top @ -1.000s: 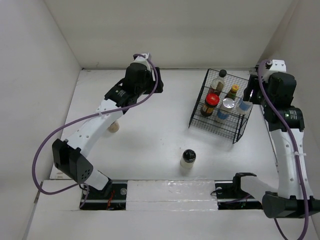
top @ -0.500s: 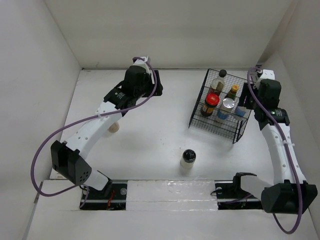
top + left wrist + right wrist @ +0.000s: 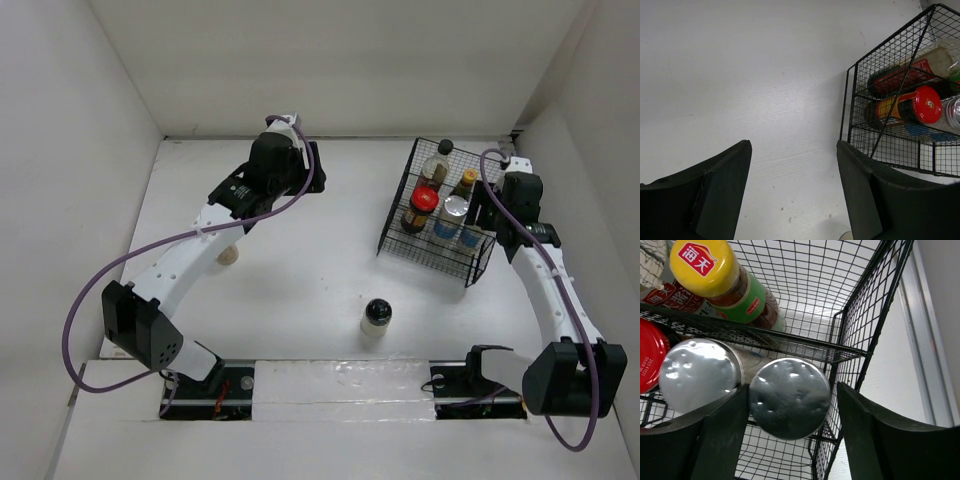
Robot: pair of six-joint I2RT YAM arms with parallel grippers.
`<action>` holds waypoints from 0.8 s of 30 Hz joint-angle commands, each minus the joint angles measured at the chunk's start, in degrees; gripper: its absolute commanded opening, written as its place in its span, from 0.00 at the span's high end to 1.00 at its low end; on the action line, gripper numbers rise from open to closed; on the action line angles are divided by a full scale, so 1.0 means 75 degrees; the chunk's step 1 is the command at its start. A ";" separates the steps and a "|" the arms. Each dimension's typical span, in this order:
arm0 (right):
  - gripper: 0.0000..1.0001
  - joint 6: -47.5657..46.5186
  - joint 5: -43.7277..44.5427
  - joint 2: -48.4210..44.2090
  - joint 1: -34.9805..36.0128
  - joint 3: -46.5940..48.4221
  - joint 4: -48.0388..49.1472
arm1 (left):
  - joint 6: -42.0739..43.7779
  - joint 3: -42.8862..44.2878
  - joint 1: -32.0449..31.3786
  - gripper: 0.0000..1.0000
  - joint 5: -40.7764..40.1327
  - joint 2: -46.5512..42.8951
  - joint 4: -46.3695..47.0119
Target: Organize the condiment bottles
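Condiment bottles point(image 3: 440, 205) sit mostly in the black wire rack point(image 3: 470, 265), upper right on the white table point(image 3: 300, 260). One black-capped jar point(image 3: 377, 313) stands low in the middle. Right gripper point(image 3: 792, 387) is around a silver-capped shaker point(image 3: 790, 405) in the rack; I cannot tell if it squeezes. Left gripper point(image 3: 795, 145) is spread wide, holding nothing. White walls point(image 3: 330, 60) stand around.

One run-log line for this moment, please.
left gripper: open, empty, above table | right gripper: straddling silver-capped shaker in rack, grip unclear | outside rack: black-capped jar on table
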 commanded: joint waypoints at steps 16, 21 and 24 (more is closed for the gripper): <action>0.91 -0.0185 -0.1804 -0.1238 0.1513 0.1386 -0.1231 | 0.0162 0.0411 -0.0039 0.82 -0.0279 -0.0197 0.0013; 0.84 -0.1389 -0.3295 -0.1157 0.3761 0.1431 -0.2085 | 0.0231 0.0575 -0.0039 0.78 -0.0467 -0.0197 -0.0069; 0.62 -0.1802 -0.3613 -0.0736 0.4580 0.1771 -0.3101 | 0.0302 0.0727 -0.0039 0.69 -0.0749 -0.0197 -0.0233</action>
